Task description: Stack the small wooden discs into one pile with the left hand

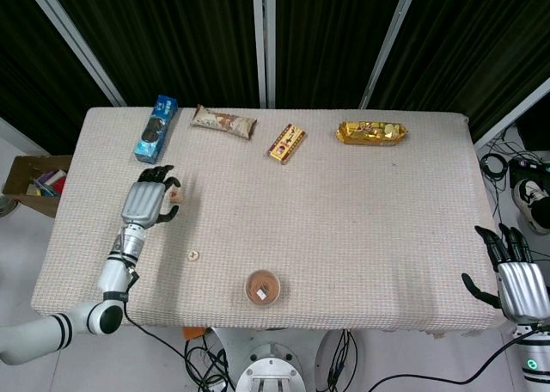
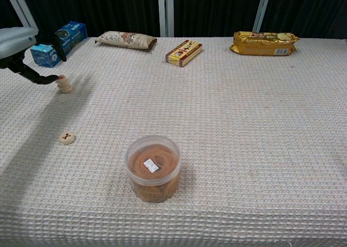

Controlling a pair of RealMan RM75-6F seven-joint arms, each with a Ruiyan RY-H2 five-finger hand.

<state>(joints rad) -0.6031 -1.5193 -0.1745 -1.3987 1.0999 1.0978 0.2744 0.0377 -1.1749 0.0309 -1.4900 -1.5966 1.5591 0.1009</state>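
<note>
A short pile of small wooden discs stands near the table's left edge, and shows in the head view as a pale spot. My left hand hovers over and just left of the pile with fingers apart and nothing in it. Its thumb tip sits close beside the pile. The head view shows the same left hand beside the pile. One loose disc marked with a dark cross lies flat nearer the front, also visible from the head camera. My right hand hangs off the table's right front corner, fingers spread, empty.
A clear tub of rubber bands stands at the front middle. Along the far edge lie a blue biscuit box, a beige snack packet, a small red-and-yellow box and a gold packet.
</note>
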